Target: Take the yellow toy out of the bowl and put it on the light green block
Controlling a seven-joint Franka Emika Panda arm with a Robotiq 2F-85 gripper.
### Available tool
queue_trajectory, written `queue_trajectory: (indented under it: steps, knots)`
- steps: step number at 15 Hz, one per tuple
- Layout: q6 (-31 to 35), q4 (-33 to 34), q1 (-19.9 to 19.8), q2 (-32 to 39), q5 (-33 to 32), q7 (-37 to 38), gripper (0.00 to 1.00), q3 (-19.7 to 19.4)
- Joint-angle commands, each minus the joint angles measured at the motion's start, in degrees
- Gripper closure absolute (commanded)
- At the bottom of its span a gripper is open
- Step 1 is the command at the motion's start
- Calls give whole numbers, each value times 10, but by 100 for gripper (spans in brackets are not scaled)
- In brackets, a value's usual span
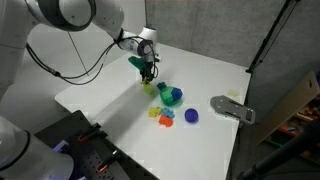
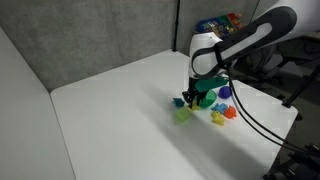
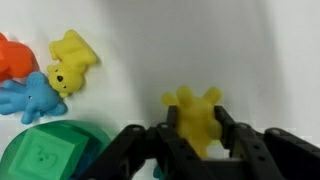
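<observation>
My gripper (image 3: pixel 198 140) is shut on the yellow toy (image 3: pixel 196 115), a small spiky yellow figure whose top sticks out between the fingers. In both exterior views the gripper (image 1: pixel 148 76) (image 2: pixel 190 98) hangs just above the light green block (image 1: pixel 150 89) (image 2: pixel 183 114), which sits on the white table. The teal-green bowl (image 1: pixel 172 96) (image 2: pixel 206 99) stands right beside the block; its rim fills the lower left of the wrist view (image 3: pixel 45 150). The block is hidden in the wrist view.
A second yellow figure (image 3: pixel 70 60), an orange one (image 3: pixel 12 58) and a blue one (image 3: pixel 28 98) lie beside the bowl. A blue round piece (image 1: pixel 191 116) and a grey flat object (image 1: pixel 233 109) lie further along the white table (image 1: pixel 110 95).
</observation>
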Motion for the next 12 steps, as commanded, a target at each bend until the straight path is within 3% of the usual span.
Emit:
queue_trajectory:
  steps: [1, 12]
  knots:
    - [-5, 45, -11, 25, 19, -20, 84, 12]
    - [-9, 114, -16, 86, 44, -31, 84, 19]
